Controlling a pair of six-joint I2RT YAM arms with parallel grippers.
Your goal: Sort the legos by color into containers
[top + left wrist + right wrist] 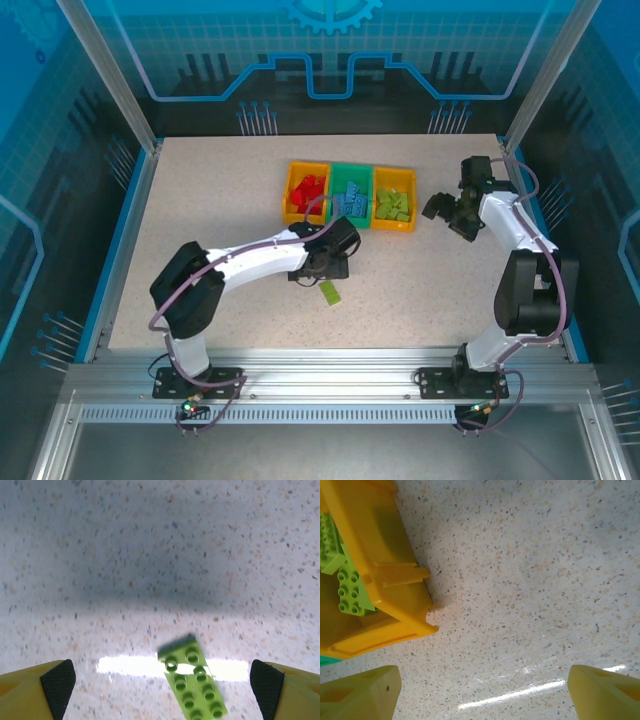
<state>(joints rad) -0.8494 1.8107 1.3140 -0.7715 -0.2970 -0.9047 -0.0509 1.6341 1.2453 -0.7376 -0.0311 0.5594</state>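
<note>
A lime green lego [329,292] lies on the table just in front of my left gripper [322,268]. In the left wrist view this flat studded lego [192,682] sits between the wide-open fingers [57,680] and touches neither; my left gripper [162,680] is open. Three containers stand in a row: an orange one [288,195] with red legos [306,190], a green one [350,166] with blue legos [349,200], and an orange one [412,200] with lime legos [393,205]. To their right my right gripper [447,212] hangs open and holds nothing [482,692].
In the right wrist view a corner of the orange container [380,545] with lime legos [347,587] lies at upper left, bare speckled table beside it. The table [200,200] is bordered by blue rails and a metal frame at its near edge.
</note>
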